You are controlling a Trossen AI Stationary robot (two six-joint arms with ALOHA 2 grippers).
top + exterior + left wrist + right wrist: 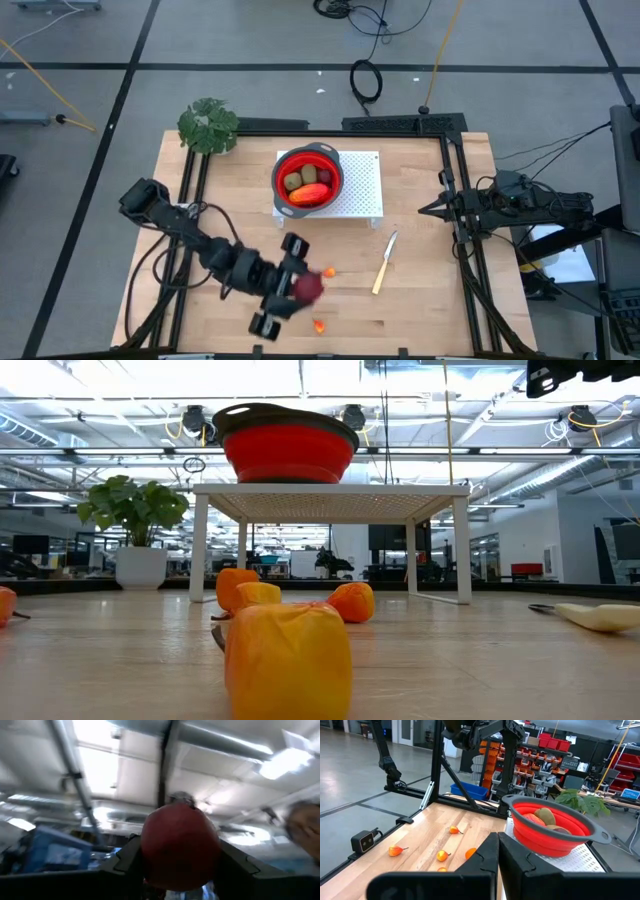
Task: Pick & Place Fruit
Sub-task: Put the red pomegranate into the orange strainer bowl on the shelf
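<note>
Dark red round fruit [180,845], one, clamped in my left claw [290,285] above the table's near edge; five tiny orange pieces [395,851] on the boards; red bowl [307,177] on its rack holds three; right claw [430,209] shut, empty, at the right edge

both arms are dark, near black, built from chunky jointed segments; the left arm [190,235] trails loose black cables beside its links; its tool [285,285] carries blocky black fingers with pale patches; the right arm [520,205] shows grey housings and thin cables; its tool [497,851] has matte black, angular fingers.
</note>
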